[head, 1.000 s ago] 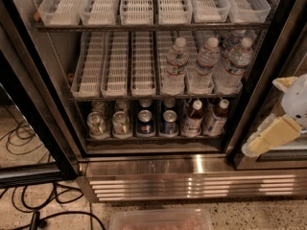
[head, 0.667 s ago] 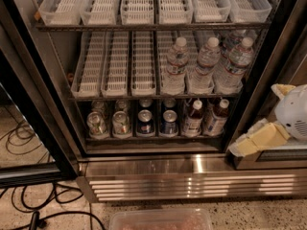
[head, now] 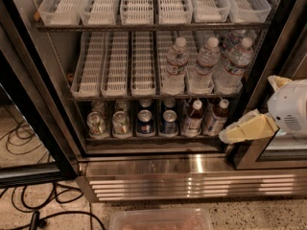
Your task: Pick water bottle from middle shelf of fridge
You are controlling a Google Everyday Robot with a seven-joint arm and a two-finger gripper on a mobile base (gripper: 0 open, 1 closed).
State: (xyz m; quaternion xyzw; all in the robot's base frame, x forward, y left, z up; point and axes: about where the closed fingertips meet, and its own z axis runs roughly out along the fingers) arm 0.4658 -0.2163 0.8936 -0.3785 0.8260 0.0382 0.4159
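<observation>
The fridge stands open in the camera view. Its middle shelf carries clear slotted lane trays. Three water bottles stand at the front of the right-hand lanes: left, middle and right, with more behind them. Each is clear and ribbed, with a white cap and a white label. My gripper is at the right, in front of the black door frame, lower than the bottles and to their right. Its yellowish fingers are spread apart and hold nothing.
The low shelf holds soda cans and small dark-drink bottles. The top shelf has bare lane trays. The left lanes of the middle shelf hold nothing. Cables lie on the floor at left. A clear bin sits by the base.
My gripper has moved left from the right edge toward the fridge opening. The bottles and cans have not moved.
</observation>
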